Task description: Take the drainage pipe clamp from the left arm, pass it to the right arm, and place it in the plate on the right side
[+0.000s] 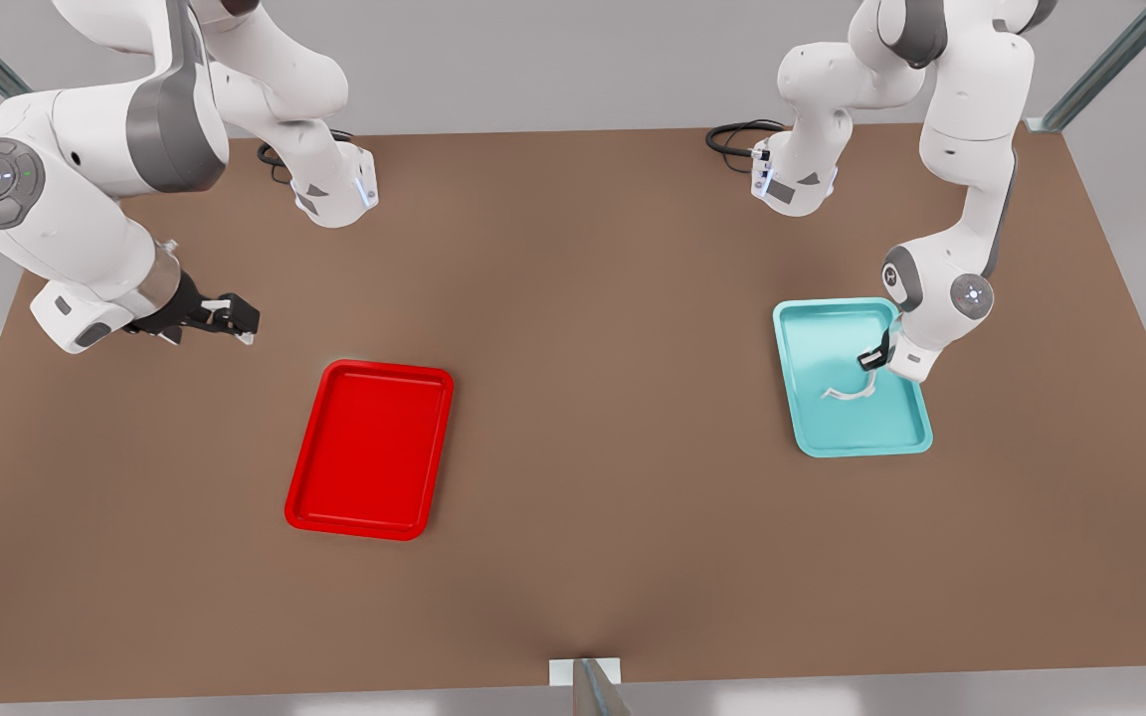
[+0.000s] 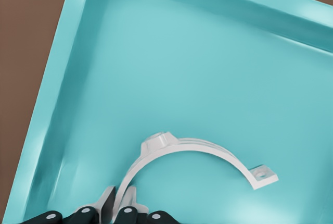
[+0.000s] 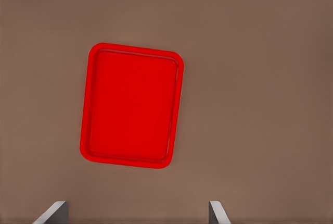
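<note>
Gripping the clamp inside the teal tray.

Left gripper [image 2: 118,208] pinched on thin white half-ring clamp [image 2: 193,153] lying in glossy teal tray [image 2: 62,104]; right gripper [image 1: 227,318] spread empty, waiting beside glossy red rectangular plate [image 1: 371,449].

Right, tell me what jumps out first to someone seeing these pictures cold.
Two bright trays on the brown table catch the eye: the red plate on the front view's left and a teal tray on its right. In the teal tray, the left gripper is closed on one end of the white drainage pipe clamp. The right gripper waits open, above the table beside the red plate.
</note>
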